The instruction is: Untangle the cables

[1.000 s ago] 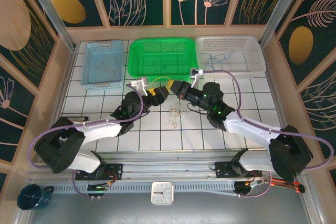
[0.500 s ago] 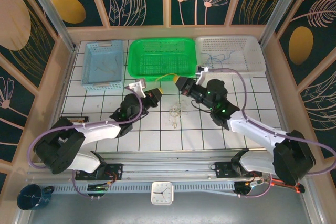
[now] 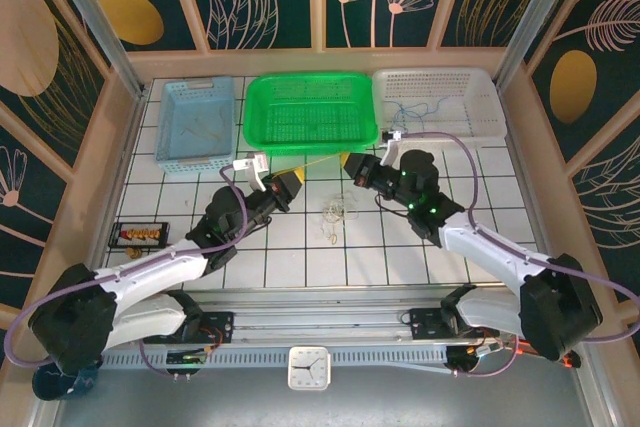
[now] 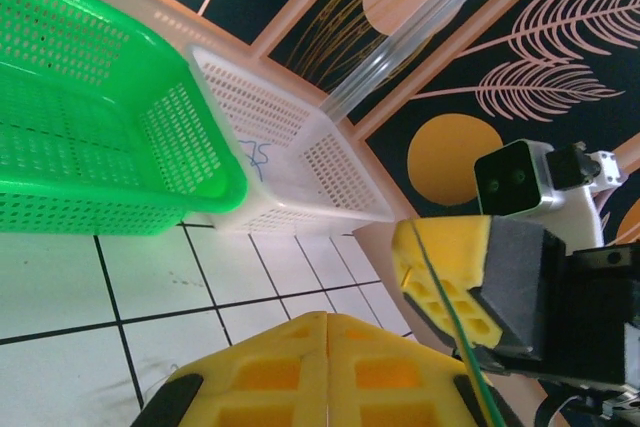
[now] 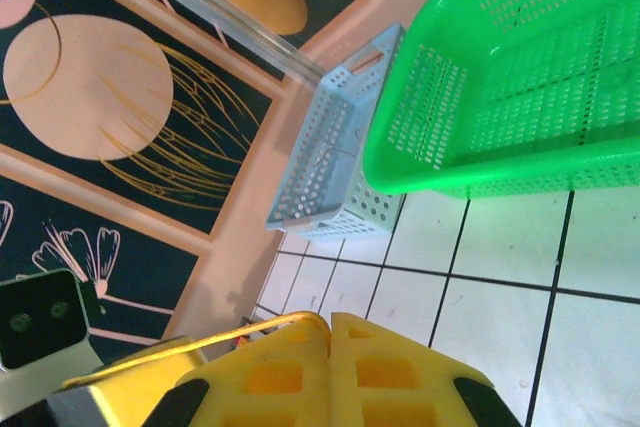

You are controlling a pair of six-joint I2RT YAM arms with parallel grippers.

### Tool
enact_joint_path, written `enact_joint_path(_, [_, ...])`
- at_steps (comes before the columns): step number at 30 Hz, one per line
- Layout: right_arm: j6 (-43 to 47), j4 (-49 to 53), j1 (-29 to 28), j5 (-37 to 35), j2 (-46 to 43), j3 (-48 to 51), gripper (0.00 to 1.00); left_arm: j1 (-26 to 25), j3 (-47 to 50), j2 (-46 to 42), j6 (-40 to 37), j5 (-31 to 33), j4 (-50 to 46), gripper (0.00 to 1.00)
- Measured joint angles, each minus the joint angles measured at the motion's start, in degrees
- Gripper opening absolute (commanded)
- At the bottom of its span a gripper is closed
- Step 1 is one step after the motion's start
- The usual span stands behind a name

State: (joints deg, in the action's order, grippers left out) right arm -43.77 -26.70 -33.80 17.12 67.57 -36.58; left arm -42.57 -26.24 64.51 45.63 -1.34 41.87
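Your cables lie tangled on the white tiles between the arms. One pale yellow cable stretches taut above them. The right gripper pinches one end. The left gripper, clenched, meets the other end, but you cannot tell whether it grips the cable.

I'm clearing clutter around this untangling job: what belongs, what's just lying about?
Job: yellow cable stretched between left claw and right claw; cable tangle on the tiles; blue wire in the white basket.
Lying about: clock; small black tray at left.
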Motion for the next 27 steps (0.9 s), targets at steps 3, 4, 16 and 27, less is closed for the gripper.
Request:
enact_joint_path(3, [0.0,-0.4,-0.8,-0.8,1.7,0.0,0.29,0.1,-2.3,-0.5,-0.5,1.8,-3.4,0.00])
enact_joint_path(4, [0.0,-0.4,-1.1,-1.2,2.3,0.0,0.34,0.2,-3.8,-0.7,-0.8,2.7,-4.9,0.00])
enact_joint_path(16, [0.4,-0.2,-3.1,-3.8,3.6,1.4,0.52,11.9,-18.6,1.1,-7.5,8.5,-16.4,0.00])
enact_joint_path(27, [1.2,3.6,-3.1,-8.1,-2.7,2.9,0.53,27.6,-23.7,10.3,-12.7,8.3,-19.2,0.00])
